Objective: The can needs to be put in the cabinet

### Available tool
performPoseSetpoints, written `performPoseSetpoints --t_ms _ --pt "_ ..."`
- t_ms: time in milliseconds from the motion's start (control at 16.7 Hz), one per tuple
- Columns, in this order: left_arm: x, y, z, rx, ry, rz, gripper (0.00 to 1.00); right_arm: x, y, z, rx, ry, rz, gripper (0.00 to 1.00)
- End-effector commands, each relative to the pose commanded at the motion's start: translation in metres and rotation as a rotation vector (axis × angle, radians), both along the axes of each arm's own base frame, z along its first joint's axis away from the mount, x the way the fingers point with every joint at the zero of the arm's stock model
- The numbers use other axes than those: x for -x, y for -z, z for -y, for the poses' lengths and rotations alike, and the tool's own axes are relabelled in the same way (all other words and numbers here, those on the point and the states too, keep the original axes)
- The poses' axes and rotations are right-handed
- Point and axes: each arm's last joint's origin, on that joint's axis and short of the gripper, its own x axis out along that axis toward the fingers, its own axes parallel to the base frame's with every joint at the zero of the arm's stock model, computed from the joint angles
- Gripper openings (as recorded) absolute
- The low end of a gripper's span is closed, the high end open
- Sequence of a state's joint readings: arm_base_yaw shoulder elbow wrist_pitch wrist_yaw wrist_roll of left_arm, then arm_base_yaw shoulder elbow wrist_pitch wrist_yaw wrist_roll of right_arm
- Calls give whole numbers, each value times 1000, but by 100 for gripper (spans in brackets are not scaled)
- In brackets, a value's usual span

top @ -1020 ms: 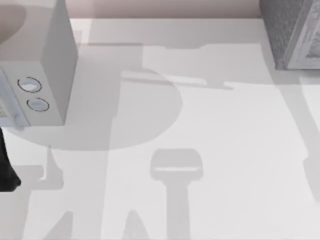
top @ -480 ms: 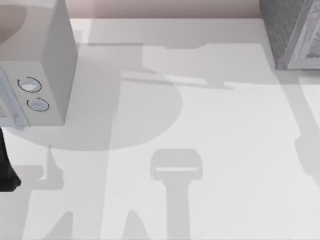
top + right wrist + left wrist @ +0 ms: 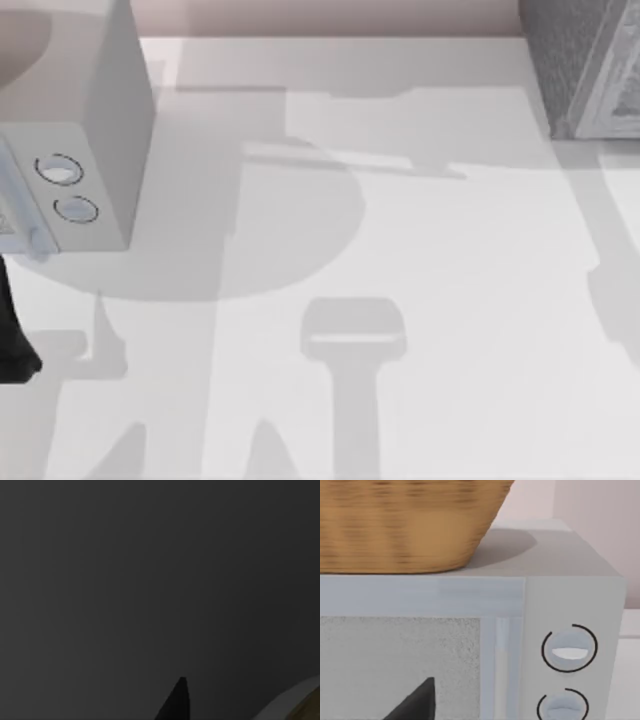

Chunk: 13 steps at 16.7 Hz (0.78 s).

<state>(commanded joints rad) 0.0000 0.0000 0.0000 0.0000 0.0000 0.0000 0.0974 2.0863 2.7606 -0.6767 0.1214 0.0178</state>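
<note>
Risk first: right wrist view was dark, so any placing move toward the cabinet [image 3: 590,60] at the upper right of the top view would go half blind and could clip its white-framed front. Can could not be located for certain; pale curved edge at the lower right of the dark view was unidentifiable. Left arm [image 3: 12,340] sat at the left edge of the top view, parked facing the white box with two dials [image 3: 568,650] and a wicker basket [image 3: 405,525] on top. Finger spread undeterminable for both grippers, grasp too.
</note>
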Motion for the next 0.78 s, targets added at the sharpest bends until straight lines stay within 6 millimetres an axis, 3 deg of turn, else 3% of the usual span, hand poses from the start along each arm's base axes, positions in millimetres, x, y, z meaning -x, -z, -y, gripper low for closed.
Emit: performPoseSetpoints --t_ms 720,780 --pt "0 0 0 0 0 0 100 0 0 0 0 0 0 98" --pt "0 0 0 0 0 0 100 0 0 0 0 0 0 100"
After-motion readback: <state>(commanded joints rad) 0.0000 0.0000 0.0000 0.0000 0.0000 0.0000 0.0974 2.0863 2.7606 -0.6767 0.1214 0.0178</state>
